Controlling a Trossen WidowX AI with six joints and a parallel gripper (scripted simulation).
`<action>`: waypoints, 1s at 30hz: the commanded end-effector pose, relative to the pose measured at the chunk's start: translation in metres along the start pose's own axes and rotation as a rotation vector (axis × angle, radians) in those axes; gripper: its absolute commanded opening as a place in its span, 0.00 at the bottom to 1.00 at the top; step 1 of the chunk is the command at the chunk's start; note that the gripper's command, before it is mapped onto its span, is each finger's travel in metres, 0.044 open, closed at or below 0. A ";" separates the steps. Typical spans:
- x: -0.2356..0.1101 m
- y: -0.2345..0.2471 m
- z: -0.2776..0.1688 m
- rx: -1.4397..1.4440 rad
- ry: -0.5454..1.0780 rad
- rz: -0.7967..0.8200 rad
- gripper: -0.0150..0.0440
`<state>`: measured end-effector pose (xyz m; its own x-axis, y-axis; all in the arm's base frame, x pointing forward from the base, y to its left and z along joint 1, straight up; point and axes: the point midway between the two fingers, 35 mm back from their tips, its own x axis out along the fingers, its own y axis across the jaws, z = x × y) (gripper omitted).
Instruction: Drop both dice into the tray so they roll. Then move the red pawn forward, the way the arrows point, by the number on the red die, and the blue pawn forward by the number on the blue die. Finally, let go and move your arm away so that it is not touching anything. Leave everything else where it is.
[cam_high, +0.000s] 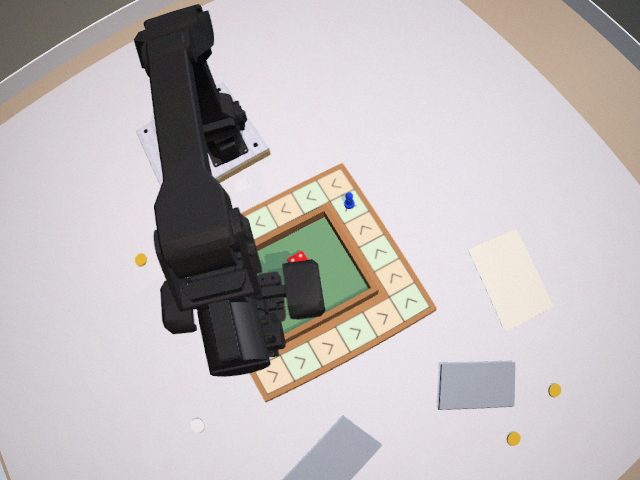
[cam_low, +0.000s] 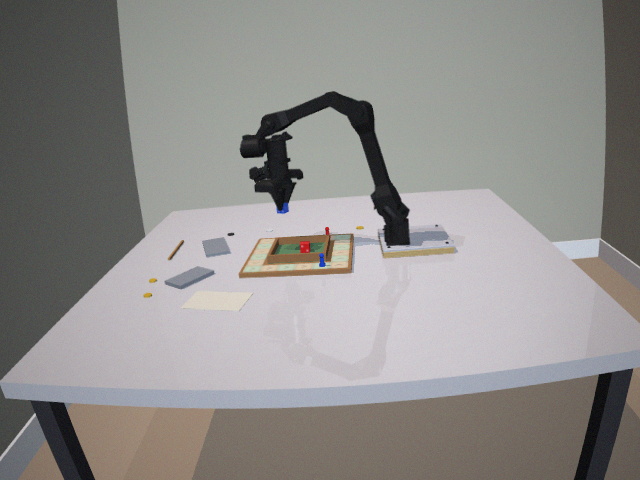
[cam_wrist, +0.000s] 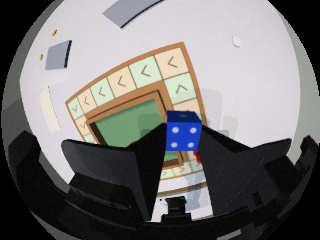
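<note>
My gripper (cam_low: 281, 205) (cam_wrist: 180, 128) is shut on the blue die (cam_low: 281, 210) (cam_wrist: 183, 132) and holds it high above the game board (cam_high: 351, 353) (cam_low: 294, 273) (cam_wrist: 140, 74), over its left part in the exterior view. In the overhead view the arm hides the fingers and the die. The red die (cam_high: 297, 256) (cam_low: 305, 246) lies in the green tray (cam_high: 338, 258) (cam_low: 286, 249) (cam_wrist: 123, 130) in the board's middle. The blue pawn (cam_high: 349, 200) (cam_low: 321, 259) stands on a track square near a corner. The red pawn (cam_low: 326, 230) stands on the board's far side, hidden by the arm in the overhead view.
Two grey cards (cam_high: 475, 384) (cam_high: 336, 449) and a cream card (cam_high: 509, 279) lie beside the board. Yellow counters (cam_high: 140, 259) (cam_high: 554, 390) (cam_high: 513, 438) and a white counter (cam_high: 196, 425) lie around it. A pencil (cam_low: 175, 250) lies far left. The arm's base plate (cam_low: 439, 242) stands to the right of the board.
</note>
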<state>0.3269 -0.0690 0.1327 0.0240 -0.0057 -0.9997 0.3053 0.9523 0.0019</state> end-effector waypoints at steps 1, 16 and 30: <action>0.003 0.024 -0.009 -0.067 -0.004 0.004 0.25; 0.018 0.098 -0.048 -0.326 -0.005 0.008 0.25; 0.028 0.118 -0.057 -0.409 -0.190 0.045 0.25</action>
<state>0.3075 0.0597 0.1050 0.1222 0.0125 -0.9924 -0.0914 0.9958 0.0013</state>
